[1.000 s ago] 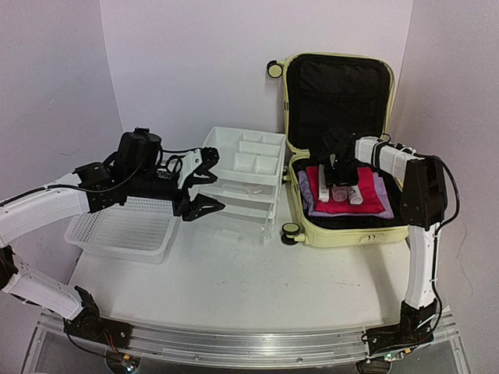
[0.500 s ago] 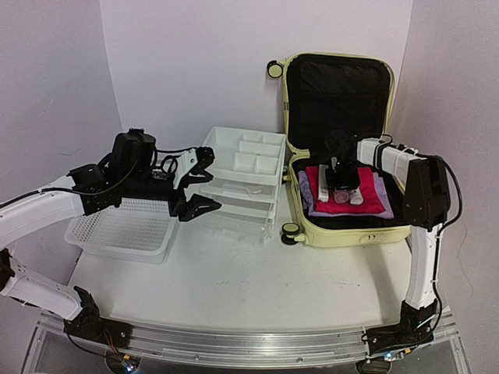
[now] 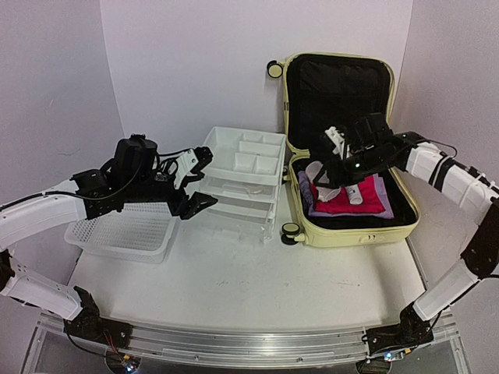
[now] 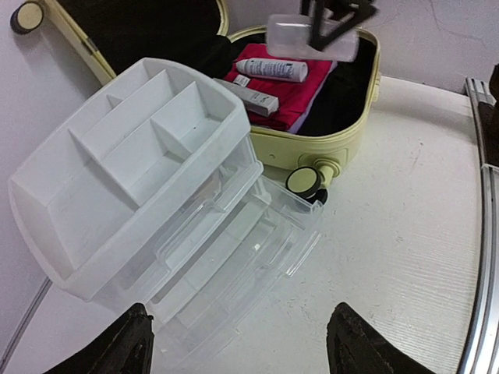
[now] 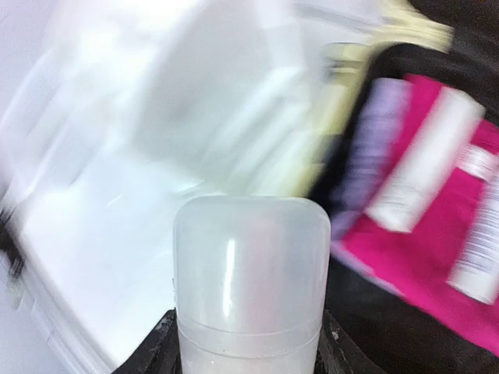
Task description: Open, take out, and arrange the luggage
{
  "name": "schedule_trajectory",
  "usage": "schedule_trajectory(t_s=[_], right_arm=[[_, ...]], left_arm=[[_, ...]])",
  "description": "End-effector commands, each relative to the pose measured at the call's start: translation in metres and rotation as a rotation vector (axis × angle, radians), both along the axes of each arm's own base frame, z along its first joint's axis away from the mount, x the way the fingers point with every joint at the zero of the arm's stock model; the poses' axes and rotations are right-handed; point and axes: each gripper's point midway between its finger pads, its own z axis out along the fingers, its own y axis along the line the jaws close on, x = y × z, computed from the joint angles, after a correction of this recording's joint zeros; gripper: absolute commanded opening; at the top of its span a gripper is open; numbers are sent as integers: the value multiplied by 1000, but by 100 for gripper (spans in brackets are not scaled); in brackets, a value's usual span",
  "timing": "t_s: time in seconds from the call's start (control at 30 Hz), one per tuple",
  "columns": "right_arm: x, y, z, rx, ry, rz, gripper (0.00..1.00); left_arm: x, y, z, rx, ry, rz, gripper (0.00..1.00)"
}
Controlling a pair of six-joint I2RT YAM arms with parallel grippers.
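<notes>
Luggage is lying open at upper right, lid upright. Right hand is clamping a translucent capped container over its left rim; left hand is hovering wide open, holding nothing.

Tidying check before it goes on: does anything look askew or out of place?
Only the drawer unit: its clear drawers stick partly out. Nothing looks spilled; the right gripper holds a clear container above the luggage.

- Right wrist view: motion blur smears the luggage and everything white left of it
- The translucent container hides most of the right gripper
- Left wrist view: left gripper cut off by the bottom edge, only dark fingertips showing
</notes>
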Motion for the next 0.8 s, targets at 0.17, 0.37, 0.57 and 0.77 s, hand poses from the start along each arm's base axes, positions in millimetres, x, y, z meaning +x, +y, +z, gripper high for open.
schedule_trajectory(t_s=[0.17,0.37,0.57,0.77], right_arm=[[-74,138,9,29,-175,570,35],[-54,184,-9,-130,-253,661,35],[-39,213,-38,-224,-259,733,36],[-24,225,-60,-298,-277,754,37]], left_arm=[[26,25,18,-104,-29,223,77],[21,46,17,-123,-35,293,78],[14,57,14,-136,-38,310,79],[12,57,8,-125,-31,304,79]])
